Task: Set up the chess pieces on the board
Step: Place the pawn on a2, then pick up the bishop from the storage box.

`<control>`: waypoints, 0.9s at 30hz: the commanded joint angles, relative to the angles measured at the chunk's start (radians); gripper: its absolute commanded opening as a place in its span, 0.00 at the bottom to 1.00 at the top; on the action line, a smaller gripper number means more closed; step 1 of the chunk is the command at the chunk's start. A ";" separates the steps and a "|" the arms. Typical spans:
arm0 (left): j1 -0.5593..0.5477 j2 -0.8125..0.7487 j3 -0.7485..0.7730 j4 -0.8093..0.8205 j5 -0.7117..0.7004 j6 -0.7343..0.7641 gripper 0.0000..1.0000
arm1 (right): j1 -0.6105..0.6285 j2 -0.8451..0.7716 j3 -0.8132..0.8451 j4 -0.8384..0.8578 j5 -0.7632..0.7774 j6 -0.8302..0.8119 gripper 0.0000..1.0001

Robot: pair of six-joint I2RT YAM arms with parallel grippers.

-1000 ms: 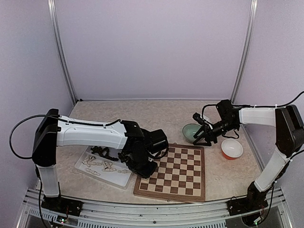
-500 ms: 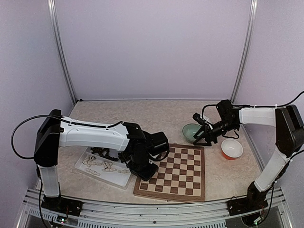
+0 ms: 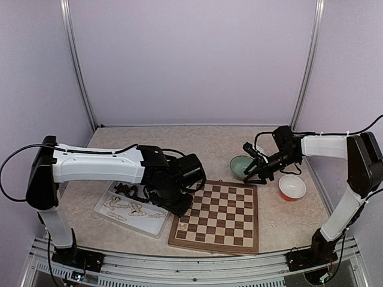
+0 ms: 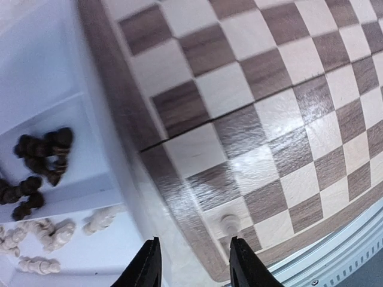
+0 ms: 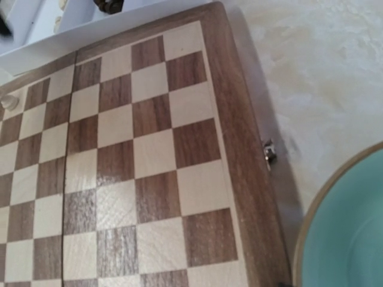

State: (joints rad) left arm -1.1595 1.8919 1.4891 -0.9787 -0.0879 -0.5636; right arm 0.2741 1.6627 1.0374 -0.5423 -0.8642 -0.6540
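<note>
The wooden chessboard lies at the table's near middle. One cream-white piece stands on a light square by the board's left rim, near the front corner; it also shows in the top view and the right wrist view. My left gripper hangs over the board's left rim, open and empty. Dark pieces and white pieces lie in the white divided tray. My right gripper hovers at the board's far right corner; its fingers do not show in its wrist view.
A teal bowl sits just behind the board's far right corner and shows in the right wrist view. A red-orange bowl stands right of the board. A metal rail runs along the near table edge.
My left arm has swung left and back, and its gripper has drawn off the board's left squares, uncovering the white piece standing there. The right arm has not moved.
</note>
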 commanded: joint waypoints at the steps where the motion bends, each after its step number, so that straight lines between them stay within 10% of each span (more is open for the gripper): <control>1: 0.067 -0.214 -0.141 0.072 -0.195 -0.059 0.43 | 0.013 0.008 0.029 -0.024 -0.036 -0.010 0.59; 13: 0.205 -0.421 -0.525 0.229 -0.206 -0.149 0.41 | 0.027 -0.020 0.025 -0.016 -0.041 -0.008 0.58; 27: 0.129 -0.209 -0.481 0.135 -0.357 -0.135 0.46 | 0.037 0.003 0.035 -0.024 -0.032 -0.007 0.57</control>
State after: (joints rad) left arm -1.0183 1.6348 0.9665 -0.7998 -0.3653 -0.6907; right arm 0.2974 1.6623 1.0504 -0.5522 -0.8894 -0.6540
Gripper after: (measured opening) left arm 0.477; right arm 0.574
